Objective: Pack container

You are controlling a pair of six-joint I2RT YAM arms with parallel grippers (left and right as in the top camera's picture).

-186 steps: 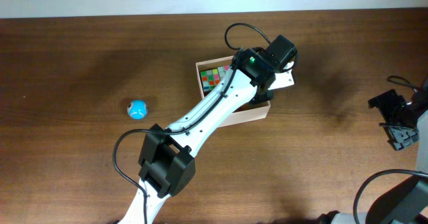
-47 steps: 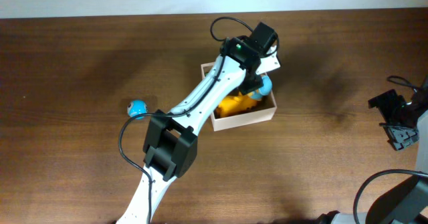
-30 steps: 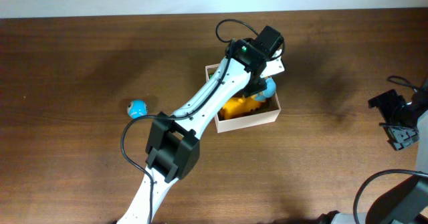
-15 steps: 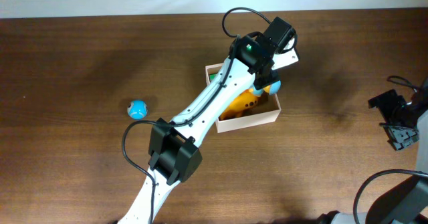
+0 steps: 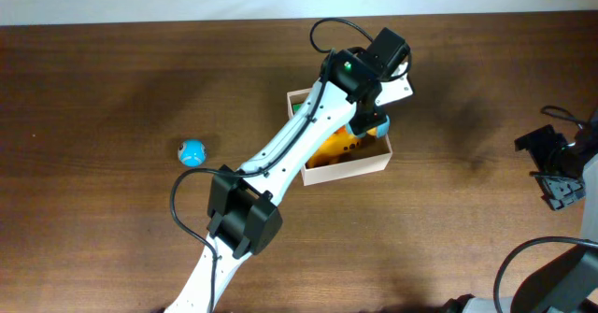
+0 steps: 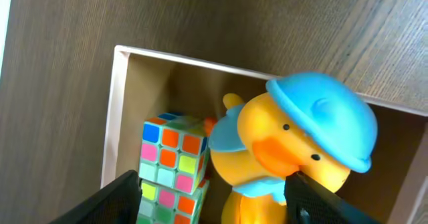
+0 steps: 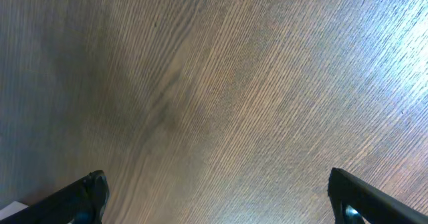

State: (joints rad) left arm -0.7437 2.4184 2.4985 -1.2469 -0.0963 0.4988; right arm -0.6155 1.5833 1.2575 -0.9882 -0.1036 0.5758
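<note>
The container (image 5: 348,171), a small cream-walled box, sits at the table's middle back. A yellow duck (image 5: 333,148) with a blue hat lies in it. In the left wrist view the duck (image 6: 287,144) leans beside a colourful puzzle cube (image 6: 170,160) inside the container's wall (image 6: 115,117). My left gripper (image 6: 214,200) hangs open just above the box, with cube and duck showing between its fingers (image 6: 124,197). From overhead the left gripper (image 5: 367,115) is mostly hidden under its wrist. My right gripper (image 7: 217,197) stands open over bare wood at the far right (image 5: 553,168).
A small blue ball (image 5: 192,151) lies on the table left of the left arm. The arm's white links cross the box's left half from the front. The table's back edge runs well behind the container.
Over the last second the left wrist swung slightly right and back over the box, and the duck's hat now shows at the right wall. The right arm has not moved.
</note>
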